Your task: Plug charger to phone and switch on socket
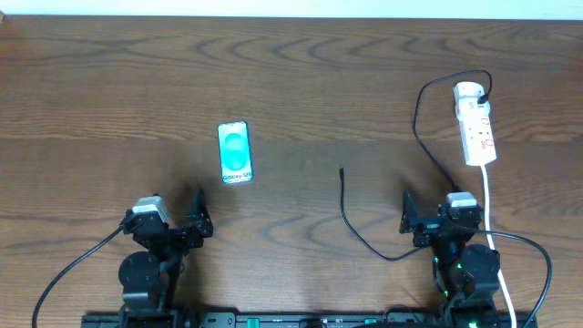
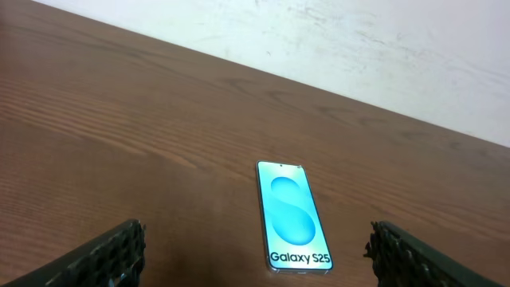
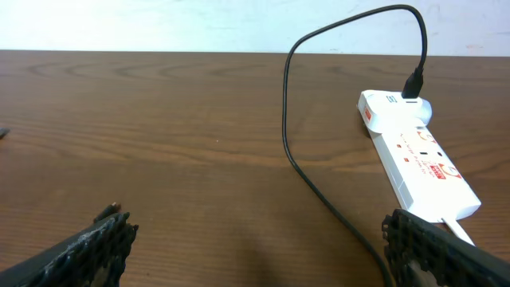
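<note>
The phone lies flat on the wooden table, left of centre, cyan-green screen up; it also shows in the left wrist view with dark lettering at its near end. The charger's thin black cable runs from the socket to a free connector tip near the table's centre, and shows in the right wrist view. The socket, a white power strip, lies at the far right with a black plug in its far end. My left gripper is open, empty, just short of the phone. My right gripper is open and empty.
The power strip's white cord runs toward me past the right arm. Thick black robot cables trail at the near left and near right. A pale wall lies beyond the table's far edge.
</note>
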